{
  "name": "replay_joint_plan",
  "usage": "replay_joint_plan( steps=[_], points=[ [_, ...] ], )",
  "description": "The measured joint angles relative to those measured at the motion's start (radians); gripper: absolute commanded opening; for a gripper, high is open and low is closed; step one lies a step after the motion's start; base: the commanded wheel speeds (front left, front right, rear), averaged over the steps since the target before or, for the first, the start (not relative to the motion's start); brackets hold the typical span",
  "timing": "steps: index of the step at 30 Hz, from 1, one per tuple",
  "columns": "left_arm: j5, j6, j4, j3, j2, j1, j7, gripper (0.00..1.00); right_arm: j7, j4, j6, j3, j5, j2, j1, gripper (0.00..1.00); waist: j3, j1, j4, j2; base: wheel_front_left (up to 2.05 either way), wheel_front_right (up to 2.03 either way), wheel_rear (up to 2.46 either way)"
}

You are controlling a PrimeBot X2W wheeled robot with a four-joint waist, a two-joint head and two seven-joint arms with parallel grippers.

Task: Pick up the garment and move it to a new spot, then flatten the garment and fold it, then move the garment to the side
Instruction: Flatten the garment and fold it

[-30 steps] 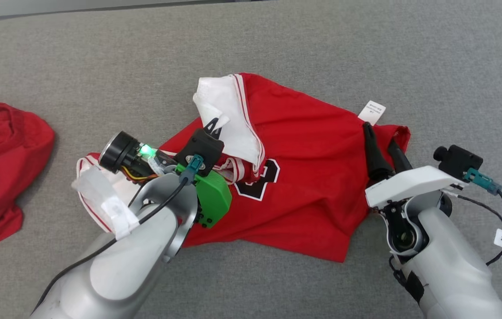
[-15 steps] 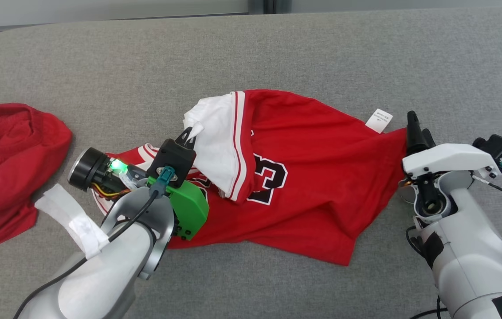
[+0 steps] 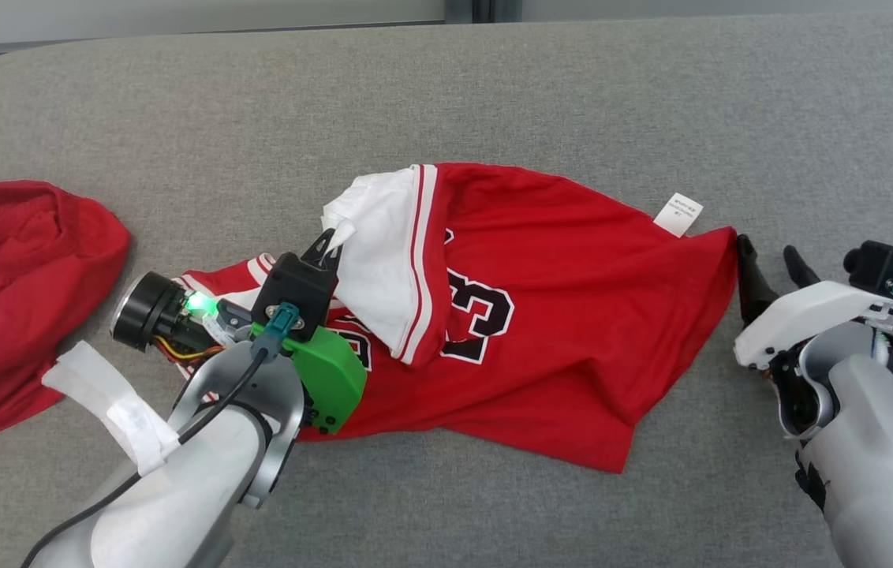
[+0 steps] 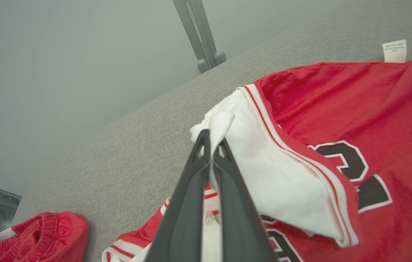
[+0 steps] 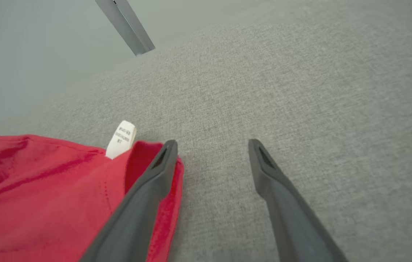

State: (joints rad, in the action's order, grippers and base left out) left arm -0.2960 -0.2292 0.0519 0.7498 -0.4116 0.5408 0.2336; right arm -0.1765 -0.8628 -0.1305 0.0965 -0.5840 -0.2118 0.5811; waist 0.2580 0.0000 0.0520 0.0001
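**Flattening stage, head and wrist views.** A red basketball jersey (image 3: 557,315) is lying crumpled on the grey counter (image 3: 652,95), with its long axis running from the robot's left to its right.

- **Left end of the jersey:** the left gripper (image 3: 328,241) is pinching the tip of a turned-back white flap (image 3: 379,260), its fingers pressed fully together on the cloth.
- **Right end of the jersey:** the right gripper (image 3: 766,248) is waiting with its fingers spread wide and holding nothing. It is just beside the pointed corner under the care label (image 3: 678,214). The corner is lying at the inner finger, not between the two.

The right arm is the nearer one to that corner. A small shift toward the jersey would probably bring the corner between the fingers.

Bare counter is lying open beyond the jersey's far edge and right end. A second red garment (image 3: 13,300), just a narrow gap away from the left end, is limiting room there.
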Motion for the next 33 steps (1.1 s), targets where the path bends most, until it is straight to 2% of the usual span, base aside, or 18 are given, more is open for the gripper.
replay_joint_plan(
  steps=[3,5,6,7,8,9,15,22,25,28,30,33],
  points=[
    [-0.002,-0.001,-0.007,-0.002,-0.006,-0.004,0.000,0.00,0.056,0.026,0.000,0.013,0.040,0.009,-0.013,1.00,0.006,0.0000,-0.003,0.0000,0.00,0.00,0.00],
    [-0.003,-0.001,-0.009,-0.001,-0.006,-0.004,0.000,0.00,0.080,0.038,0.000,0.025,0.071,0.006,-0.016,0.92,0.008,0.0000,-0.001,0.0000,0.00,0.00,0.00],
    [-0.004,-0.001,-0.010,-0.002,-0.006,-0.004,-0.002,0.00,0.093,0.045,0.000,0.030,0.085,0.007,-0.018,0.80,0.009,0.0000,0.001,0.0000,0.00,0.00,0.00],
    [-0.007,-0.001,-0.010,-0.002,-0.006,-0.003,-0.003,0.00,0.107,0.055,0.000,0.035,0.095,0.009,-0.019,0.47,0.010,0.0000,0.003,0.0000,0.00,0.00,0.00],
    [-0.008,-0.001,-0.009,-0.002,-0.007,-0.003,-0.006,0.00,0.112,0.063,0.000,0.037,0.099,0.011,-0.022,0.42,0.011,0.0000,0.004,0.0000,0.00,0.00,0.00],
    [-0.010,0.000,-0.007,-0.003,-0.007,-0.003,-0.007,0.00,0.114,0.072,0.000,0.037,0.110,0.010,-0.025,0.00,0.011,0.0000,0.005,0.0000,0.00,0.00,0.00],
    [-0.011,-0.004,0.009,-0.035,-0.024,0.007,-0.078,0.00,0.041,0.139,0.000,-0.016,0.187,-0.022,-0.036,0.00,-0.006,0.0000,0.004,0.0000,0.00,0.00,0.00],
    [0.021,0.005,0.035,-0.115,-0.128,0.104,-0.193,0.00,-0.043,0.241,-0.001,-0.076,0.278,-0.077,-0.002,0.00,-0.042,0.0000,-0.011,0.0000,0.00,0.00,0.00],
    [0.033,0.016,0.014,-0.156,-0.166,0.165,-0.258,0.00,-0.072,0.327,-0.001,-0.062,0.287,-0.106,0.034,0.00,-0.055,0.0000,-0.017,0.0000,0.00,0.00,0.00],
    [-0.008,0.028,-0.030,-0.198,-0.172,0.184,-0.311,0.00,-0.082,0.424,-0.001,-0.023,0.288,-0.153,0.048,0.00,-0.066,0.0000,-0.023,0.0000,0.00,0.00,0.00],
    [-0.035,0.030,-0.052,-0.216,-0.174,0.171,-0.323,0.00,-0.085,0.500,0.000,0.023,0.283,-0.180,0.030,0.00,-0.070,0.0000,-0.023,0.0000,0.00,0.00,0.00],
    [-0.070,0.009,-0.077,-0.224,-0.187,0.079,-0.323,0.00,-0.086,0.614,-0.001,0.079,0.271,-0.212,-0.056,0.00,-0.068,0.0000,-0.020,-0.0001,0.00,0.00,0.00]
  ],
)
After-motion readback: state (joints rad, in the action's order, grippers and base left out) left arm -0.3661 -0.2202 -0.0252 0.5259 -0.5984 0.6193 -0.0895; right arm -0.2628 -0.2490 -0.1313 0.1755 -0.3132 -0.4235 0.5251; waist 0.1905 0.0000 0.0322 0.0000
